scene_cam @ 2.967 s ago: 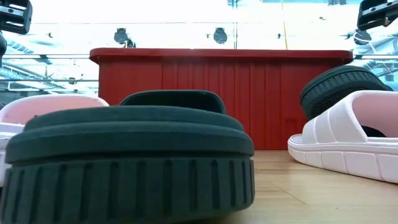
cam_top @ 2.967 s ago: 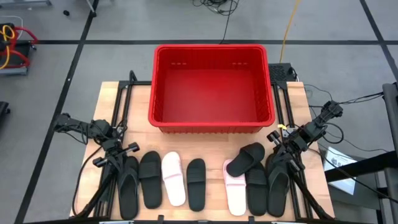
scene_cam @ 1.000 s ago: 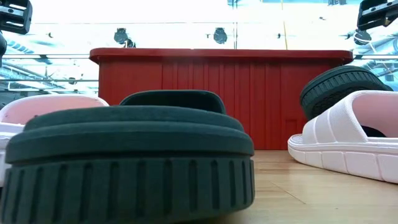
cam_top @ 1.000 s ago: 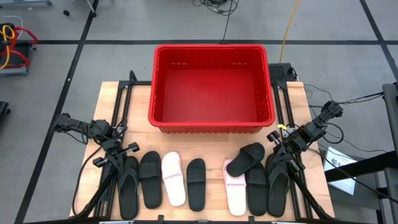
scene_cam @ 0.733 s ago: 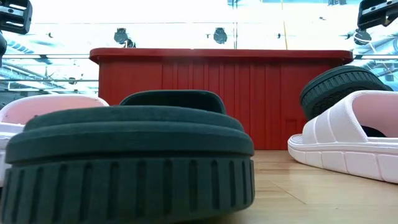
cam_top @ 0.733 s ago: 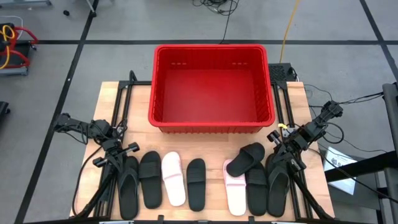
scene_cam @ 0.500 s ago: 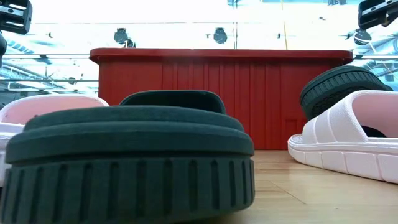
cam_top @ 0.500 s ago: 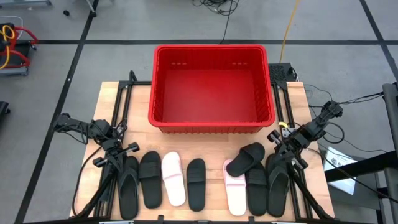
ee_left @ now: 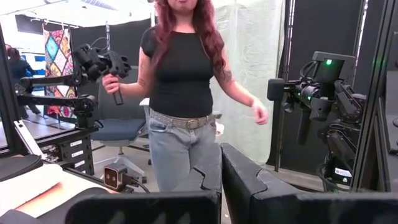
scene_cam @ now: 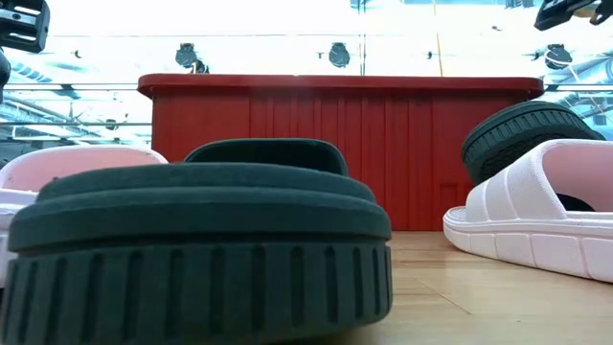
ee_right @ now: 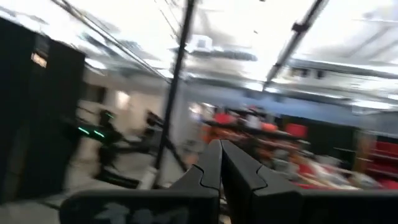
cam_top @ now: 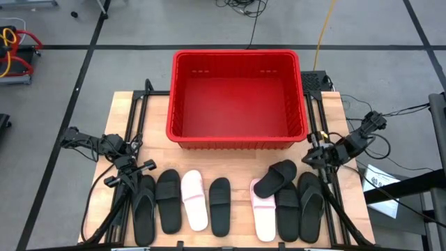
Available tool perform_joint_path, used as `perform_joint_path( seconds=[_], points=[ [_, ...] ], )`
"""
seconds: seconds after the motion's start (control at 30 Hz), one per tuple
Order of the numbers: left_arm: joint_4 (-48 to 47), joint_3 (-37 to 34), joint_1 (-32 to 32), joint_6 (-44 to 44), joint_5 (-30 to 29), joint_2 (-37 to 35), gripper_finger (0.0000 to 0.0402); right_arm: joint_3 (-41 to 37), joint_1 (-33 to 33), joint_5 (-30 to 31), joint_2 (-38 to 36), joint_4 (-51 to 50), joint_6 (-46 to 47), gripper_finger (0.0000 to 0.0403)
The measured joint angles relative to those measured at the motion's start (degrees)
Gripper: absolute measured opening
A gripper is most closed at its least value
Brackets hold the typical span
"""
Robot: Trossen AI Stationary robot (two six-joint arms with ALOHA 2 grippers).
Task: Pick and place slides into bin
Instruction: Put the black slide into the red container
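Overhead, the wooden table (cam_top: pixel 139 125) carries the bin (cam_top: pixel 237 97) at its far middle, the red crate's far wall reaching past the table's far edge. Bare wood lies open on either side of the bin and in a strip between its near wall and the slides (cam_top: pixel 226 202), which lie in a row along the near edge. From the left: two black ones, a pale one (cam_top: pixel 194 200), a black one, then a gap, another pale one (cam_top: pixel 263 215) with a black slide (cam_top: pixel 275 178) tilted across its toe end, and two more black ones.

The left gripper (cam_top: pixel 150 166) sits at the near left, just beyond the toe of the outermost black slide, its fingers (ee_left: pixel 202 180) pressed together and holding nothing. The right gripper (cam_top: pixel 309 142) is at the right side, near the bin's near right corner, jaws also closed and empty.

Grey floor with dark tape lines and loose cables surrounds the table. The left wrist view shows a person (ee_left: pixel 183 93) standing in the room beyond, one hand on a handle.

From table height a black sole (scene_cam: pixel 196 254) fills the foreground and hides most of the row; the bin's ribbed wall rises behind it. The right wrist view is smeared, so its room is hard to read.
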Motion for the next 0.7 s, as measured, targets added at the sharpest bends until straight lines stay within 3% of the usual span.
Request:
perform_joint_path(
  seconds=[0.23,0.4,0.6,0.7],
  points=[
    [0.16,0.0,0.0,-0.02,0.02,0.0,0.0008,6.93,-0.02,13.85,6.22,0.08,-7.13,0.0],
    [0.18,0.0,0.0,-0.01,0.0,0.0,0.0008,13.92,-0.02,16.6,10.69,-2.13,-8.48,0.0],
    [0.18,0.0,0.0,-0.01,0.0,0.0,0.0008,21.91,-0.02,17.37,16.54,-10.79,-3.03,0.0],
    [0.18,0.0,0.02,-0.02,0.0,0.0,0.0008,24.52,-0.02,21.37,19.68,-15.23,1.56,0.0]
  ],
)
